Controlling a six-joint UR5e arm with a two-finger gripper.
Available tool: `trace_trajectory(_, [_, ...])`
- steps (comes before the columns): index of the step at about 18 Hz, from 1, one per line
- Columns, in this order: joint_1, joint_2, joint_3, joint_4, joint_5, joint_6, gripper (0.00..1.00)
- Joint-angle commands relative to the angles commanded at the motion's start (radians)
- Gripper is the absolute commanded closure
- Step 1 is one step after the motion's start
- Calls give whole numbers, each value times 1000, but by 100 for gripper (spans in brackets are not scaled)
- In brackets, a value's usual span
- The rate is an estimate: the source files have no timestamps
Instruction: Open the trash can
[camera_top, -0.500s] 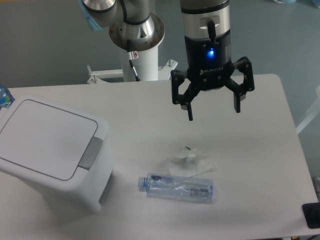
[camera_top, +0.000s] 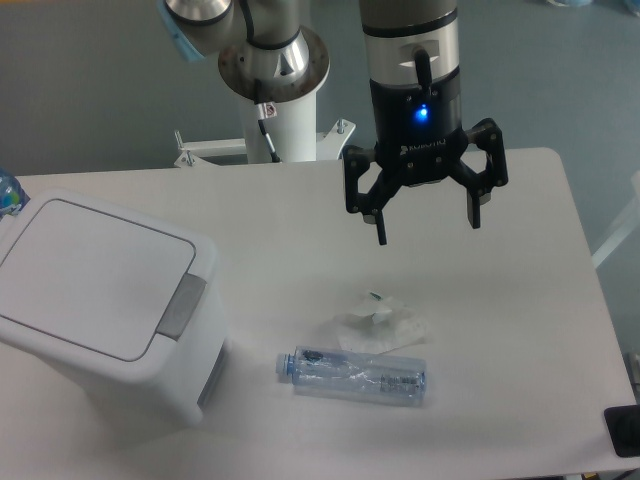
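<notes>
Above the far middle of the bench (camera_top: 520, 300), the gripper (camera_top: 427, 227) hangs with its fingers spread apart, holding nothing. Near it below lie a crumpled wrapper (camera_top: 380, 322) and a clear bottle (camera_top: 352, 376) on its side. Well to the left stands the trash can (camera_top: 100, 300), lid down.

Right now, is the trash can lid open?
No, the trash can lid lies flat and closed, and the open claw hangs above the table well to its right, touching nothing.
</notes>
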Motion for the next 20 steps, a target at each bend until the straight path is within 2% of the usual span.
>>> trace_trajectory(2, [0,-2,0,0,-5,-65,0])
trace_trajectory(5, [-3,-2,-14,-2,-11,-79,0])
trace_trajectory(7, [-37,-11,4,2,-40,-95,0])
trace_trajectory(9, [-57,-20,3,3,-67,-170,0])
trace_trajectory(20, [-207,-18,-92,-3,-75,-319,0])
